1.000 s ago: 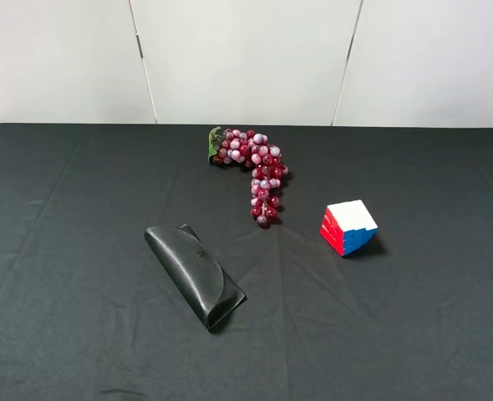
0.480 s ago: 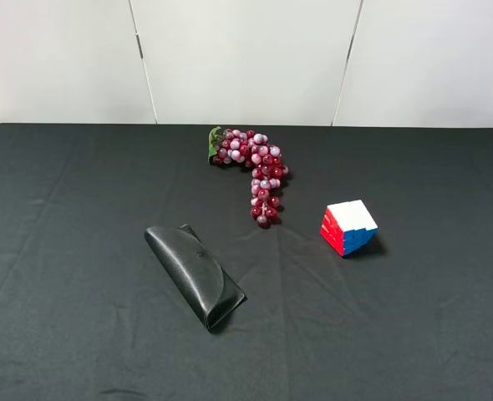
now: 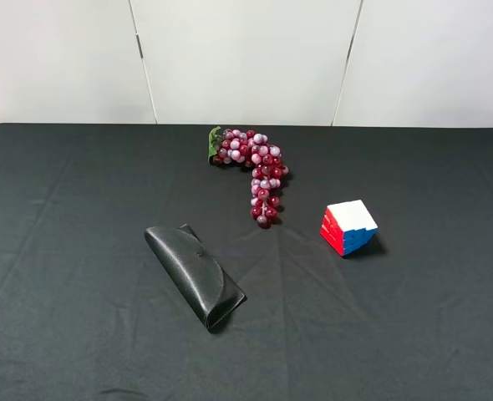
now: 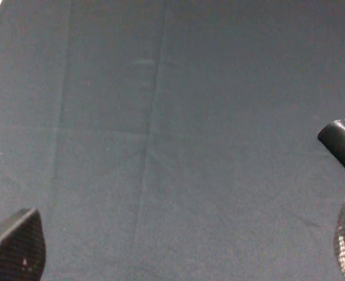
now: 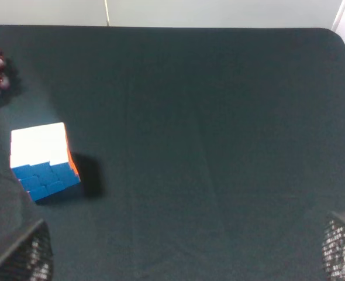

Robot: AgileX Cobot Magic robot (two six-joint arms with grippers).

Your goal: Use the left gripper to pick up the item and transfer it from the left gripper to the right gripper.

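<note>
- We see the cube (image 3: 348, 227) resting on the table (image 3: 79, 209), at about four o'clock from the table's middle, white face up, red and blue sides showing.
- The grapes (image 3: 253, 171) lie at twelve o'clock from the middle; the case (image 3: 195, 275) lies at seven o'clock, well apart from the cube.
- Our left pincer (image 4: 178, 249) hangs over bare cloth, fingers spread wide, holding nothing; the case's end (image 4: 342, 143) shows near one finger.
- Our right pincer (image 5: 187, 252) is spread wide too, empty, with the cube (image 5: 42, 160) on the cloth ahead of one fingertip (image 5: 20, 257).
</note>
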